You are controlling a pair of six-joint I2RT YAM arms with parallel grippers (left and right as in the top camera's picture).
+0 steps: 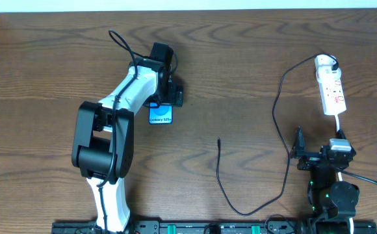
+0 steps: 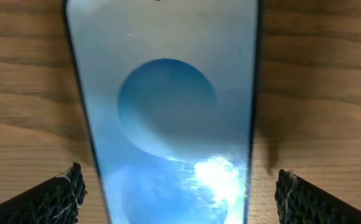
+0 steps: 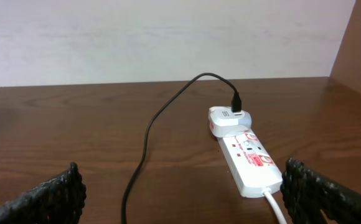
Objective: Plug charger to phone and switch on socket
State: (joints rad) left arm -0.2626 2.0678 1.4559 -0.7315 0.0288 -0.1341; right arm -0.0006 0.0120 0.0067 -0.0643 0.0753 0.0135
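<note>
The phone (image 1: 160, 116) lies flat on the wooden table, its blue screen up. It fills the left wrist view (image 2: 168, 124). My left gripper (image 1: 165, 99) hangs over its far end, open, with one finger on each side of the phone (image 2: 177, 199) and a gap at both sides. The socket (image 1: 330, 88) is a white power strip at the far right, also in the right wrist view (image 3: 249, 158). The charger cable (image 1: 281, 130) runs from a white adapter (image 3: 228, 118) on the strip to a loose plug tip (image 1: 219, 140) mid-table. My right gripper (image 1: 318, 146) is open and empty, short of the strip (image 3: 180, 199).
The strip's white cord (image 1: 339, 123) runs back toward my right arm and shows in the right wrist view (image 3: 275, 205). The black cable loops near the front edge (image 1: 247, 211). A pale wall stands behind the table (image 3: 168, 37).
</note>
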